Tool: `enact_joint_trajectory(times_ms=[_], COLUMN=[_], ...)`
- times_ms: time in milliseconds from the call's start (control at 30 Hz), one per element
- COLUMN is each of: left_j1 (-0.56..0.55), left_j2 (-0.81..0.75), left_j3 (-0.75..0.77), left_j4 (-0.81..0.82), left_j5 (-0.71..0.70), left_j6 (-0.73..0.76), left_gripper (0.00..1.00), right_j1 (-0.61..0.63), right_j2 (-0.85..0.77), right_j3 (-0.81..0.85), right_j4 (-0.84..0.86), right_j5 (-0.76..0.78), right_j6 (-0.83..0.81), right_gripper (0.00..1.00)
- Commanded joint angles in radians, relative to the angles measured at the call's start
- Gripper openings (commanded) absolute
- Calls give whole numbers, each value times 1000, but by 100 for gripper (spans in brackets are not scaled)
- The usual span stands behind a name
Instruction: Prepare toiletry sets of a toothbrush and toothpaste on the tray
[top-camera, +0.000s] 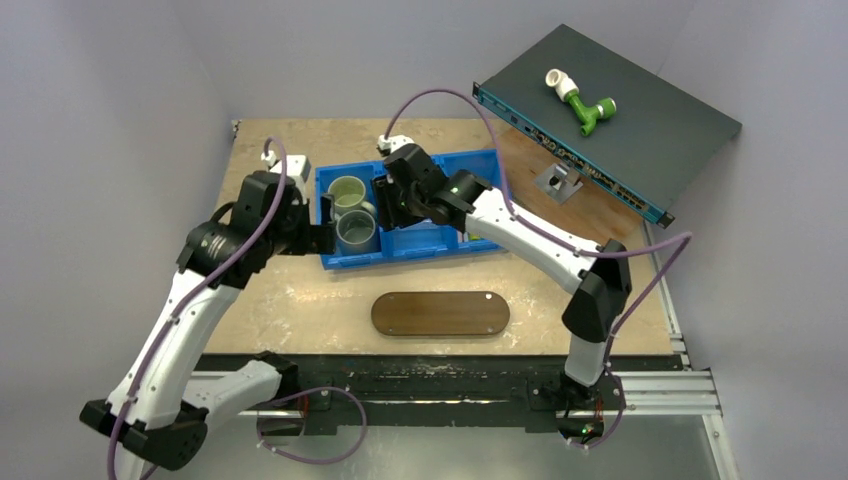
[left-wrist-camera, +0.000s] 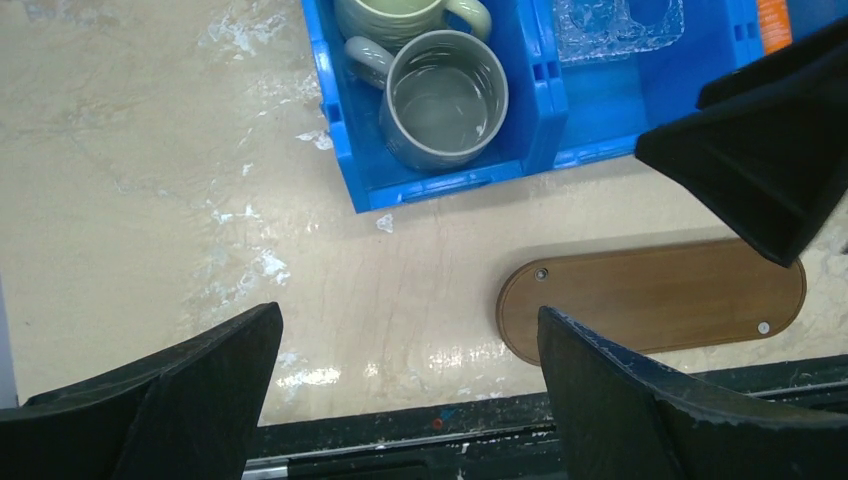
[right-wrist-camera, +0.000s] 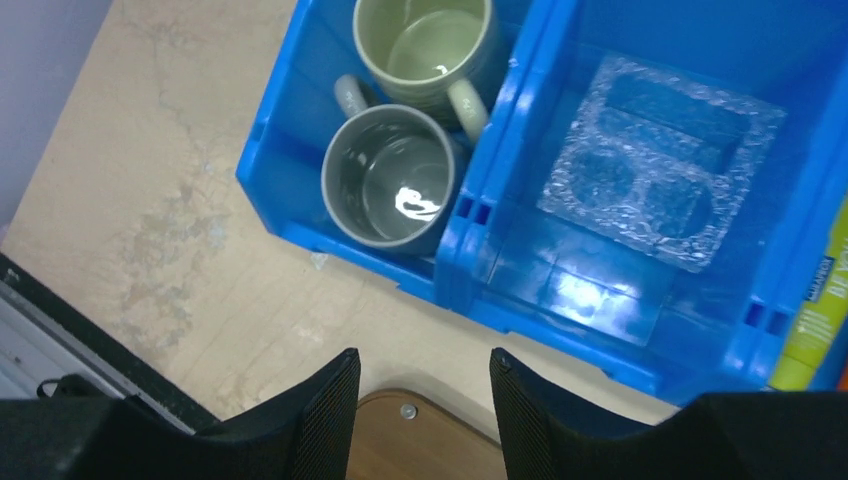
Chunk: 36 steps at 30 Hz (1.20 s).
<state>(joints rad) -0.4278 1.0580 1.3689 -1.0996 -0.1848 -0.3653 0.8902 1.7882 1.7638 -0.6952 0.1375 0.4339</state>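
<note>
The tray (top-camera: 440, 313) is a dark brown oblong board on the table in front of the blue bin (top-camera: 420, 245), with nothing on it. It also shows in the left wrist view (left-wrist-camera: 650, 295) and the right wrist view (right-wrist-camera: 420, 440). My left gripper (top-camera: 325, 237) (left-wrist-camera: 410, 312) is open and empty, above the table by the bin's left front corner. My right gripper (top-camera: 385, 205) (right-wrist-camera: 423, 358) is open and empty, above the bin's front edge. A green tube (right-wrist-camera: 815, 320) and an orange strip (left-wrist-camera: 773, 22) show at the frame edges in the bin's right compartment. No toothbrush is in view.
Two mugs, one grey (right-wrist-camera: 390, 190) and one pale green (right-wrist-camera: 425, 45), stand in the bin's left compartment. A clear plastic insert (right-wrist-camera: 660, 165) lies in the middle one. A black network switch (top-camera: 640, 130) with a green-and-white pipe fitting (top-camera: 585, 105) sits at the back right.
</note>
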Motion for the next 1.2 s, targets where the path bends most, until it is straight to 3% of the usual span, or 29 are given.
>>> enact_joint_trajectory(times_ms=[0, 467, 1167], left_j1=[0, 0, 0], left_j2=[-129, -415, -577], left_j3=[-101, -290, -460], left_j4=[85, 109, 160], left_j5=[-33, 5, 96], left_j6=[-29, -15, -2], left_gripper=[99, 100, 100], right_j1=[40, 96, 98], right_j2=[79, 393, 614], right_j3=[127, 434, 590], right_j4=[-19, -68, -23], right_j5=[-38, -104, -68], right_j6=[-44, -106, -181], right_gripper=[52, 51, 50])
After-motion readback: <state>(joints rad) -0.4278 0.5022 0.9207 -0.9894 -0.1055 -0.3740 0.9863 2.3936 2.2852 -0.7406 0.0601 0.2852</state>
